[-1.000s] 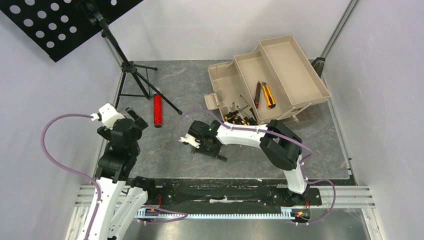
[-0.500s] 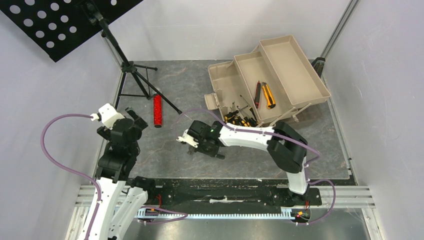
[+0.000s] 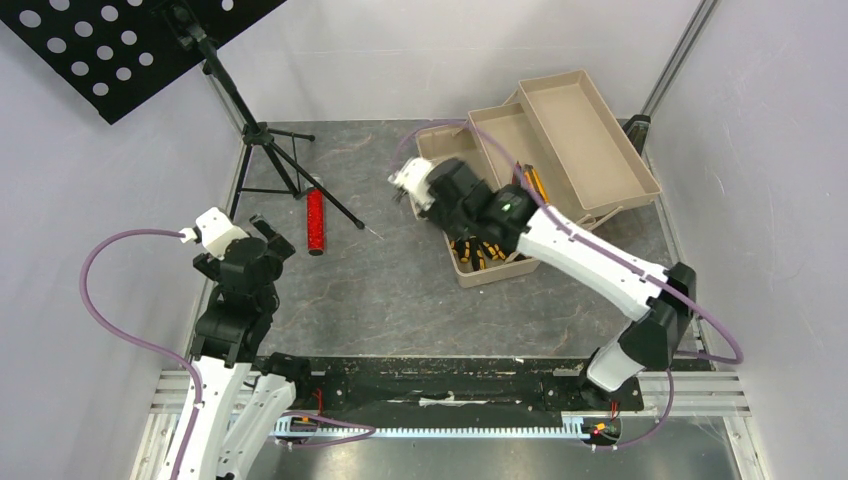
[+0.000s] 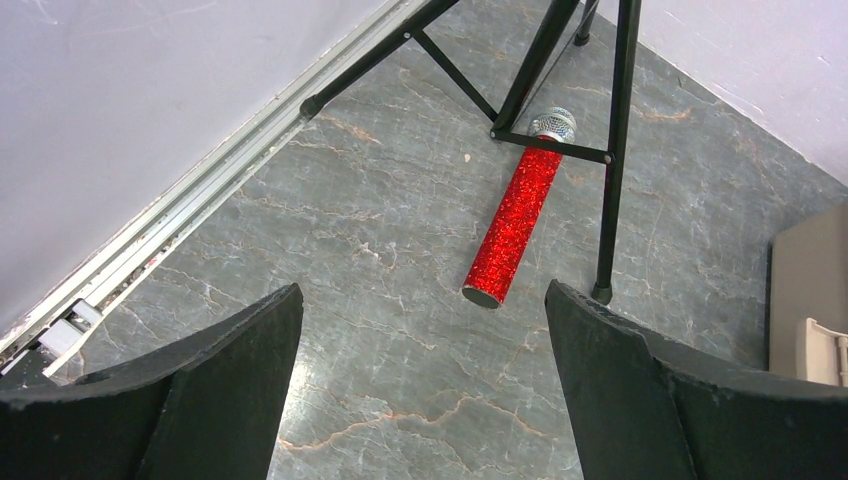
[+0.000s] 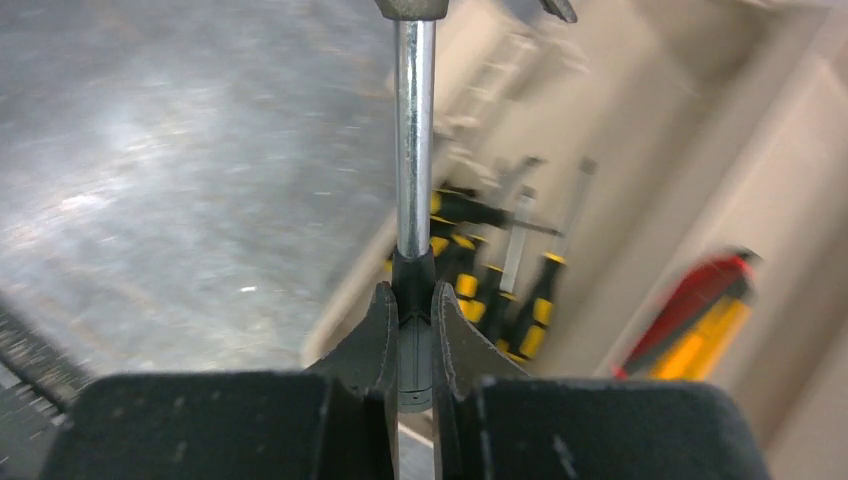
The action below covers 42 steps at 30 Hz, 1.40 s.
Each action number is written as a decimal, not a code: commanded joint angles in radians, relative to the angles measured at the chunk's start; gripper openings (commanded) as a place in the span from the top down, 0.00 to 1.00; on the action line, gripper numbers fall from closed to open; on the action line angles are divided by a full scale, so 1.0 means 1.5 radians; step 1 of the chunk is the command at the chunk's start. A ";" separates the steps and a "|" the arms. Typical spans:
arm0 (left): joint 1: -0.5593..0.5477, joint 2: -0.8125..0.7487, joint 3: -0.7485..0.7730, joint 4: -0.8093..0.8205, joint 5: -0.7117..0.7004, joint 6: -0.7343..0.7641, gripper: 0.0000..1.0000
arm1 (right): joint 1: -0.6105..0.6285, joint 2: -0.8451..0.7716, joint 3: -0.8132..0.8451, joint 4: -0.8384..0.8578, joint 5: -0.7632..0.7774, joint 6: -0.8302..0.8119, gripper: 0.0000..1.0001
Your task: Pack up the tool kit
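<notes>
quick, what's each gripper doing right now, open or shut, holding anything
left gripper: open, holding nothing
right gripper: fingers shut on a screwdriver

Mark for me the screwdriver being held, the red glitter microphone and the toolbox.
held screwdriver [image 5: 415,140], right wrist view, on its metal shaft.
red glitter microphone [image 4: 515,225], left wrist view, mid-body.
toolbox [image 3: 590,135], top view, bare floor of the far tray.
</notes>
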 commanded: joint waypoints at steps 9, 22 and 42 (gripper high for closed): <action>0.004 0.001 -0.003 0.038 0.014 0.019 0.04 | -0.370 -0.032 0.119 0.001 0.119 0.005 1.00; 0.004 0.023 -0.002 0.048 0.025 0.026 0.04 | -0.561 0.080 0.141 0.015 0.013 0.003 1.00; -0.004 0.219 0.086 0.091 0.378 -0.078 0.10 | -0.572 -0.141 -0.024 0.167 0.062 0.086 0.15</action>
